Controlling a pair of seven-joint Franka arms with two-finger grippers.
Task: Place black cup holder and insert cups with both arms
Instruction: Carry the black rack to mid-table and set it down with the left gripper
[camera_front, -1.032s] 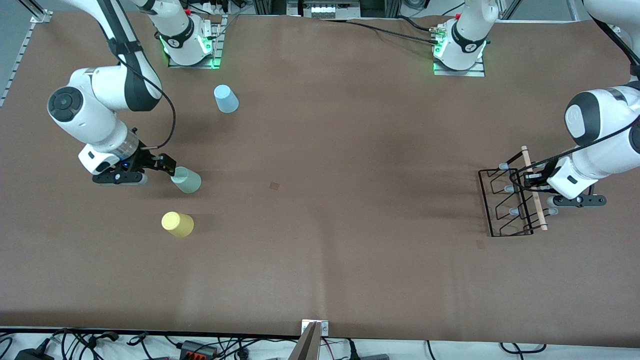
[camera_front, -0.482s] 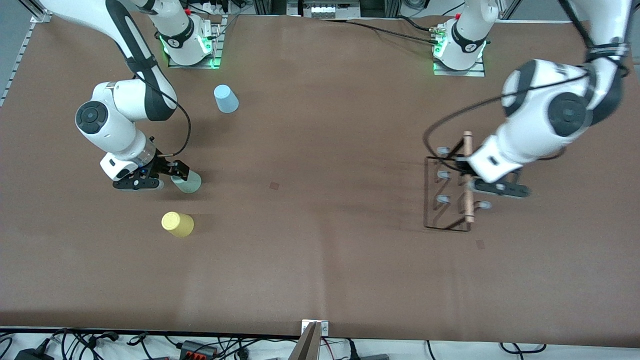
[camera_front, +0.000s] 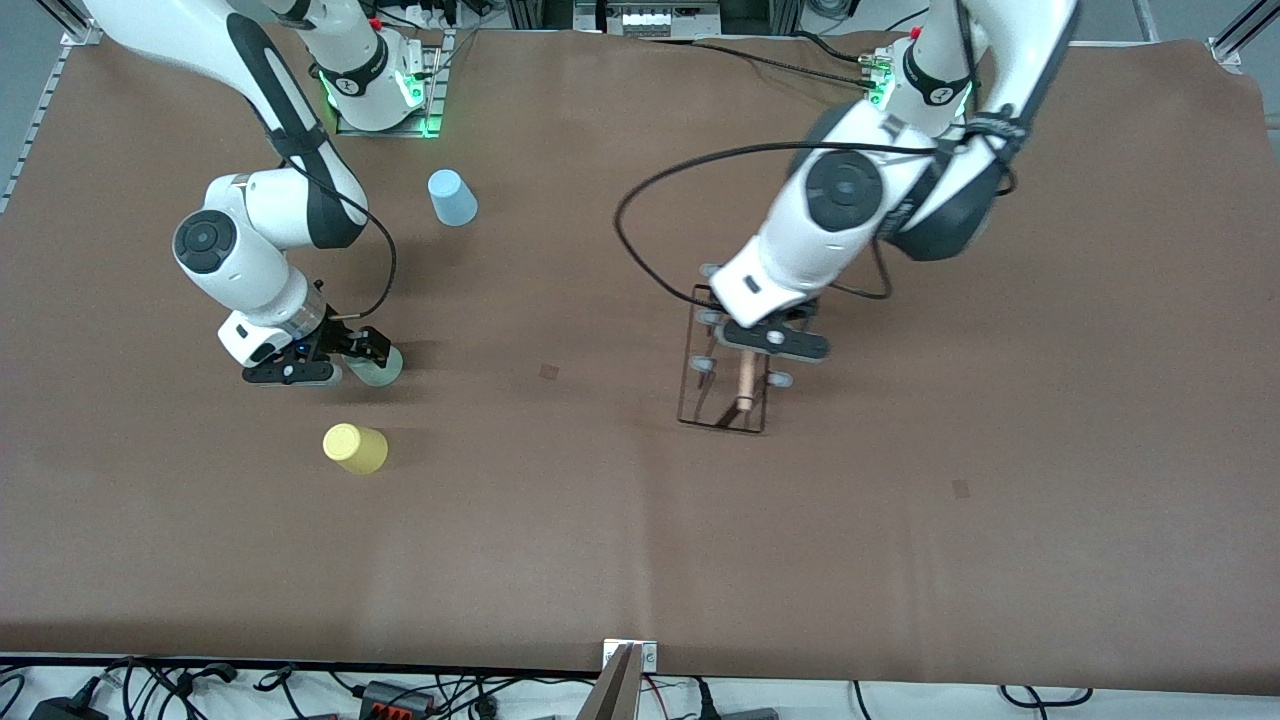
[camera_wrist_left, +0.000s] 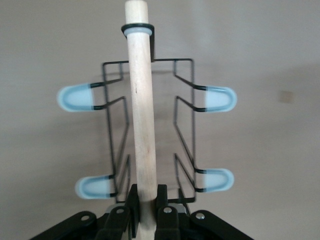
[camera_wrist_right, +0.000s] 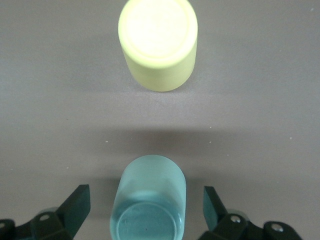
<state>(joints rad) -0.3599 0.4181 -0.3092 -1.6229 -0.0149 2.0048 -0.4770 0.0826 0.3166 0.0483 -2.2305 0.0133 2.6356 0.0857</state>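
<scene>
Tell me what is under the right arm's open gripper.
The pale mint green plastic cup stands upside down on the brown table, between the right gripper's open fingers. The cup's rim is hidden.

You are looking at a robotics lab: two white arms (camera_front: 250, 240) bolted on metal base plates (camera_front: 385, 125) along a brown-covered table (camera_front: 600, 520), aluminium framing behind, and what seem to be power adapters among tangled cables (camera_front: 400, 695) at the edge.

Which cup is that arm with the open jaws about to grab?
Find the right arm's end of the table, where three cups stand upside down. It is the mint green cup, between the right gripper's open jaws; the yellow cup and blue cup stand alone.
</scene>
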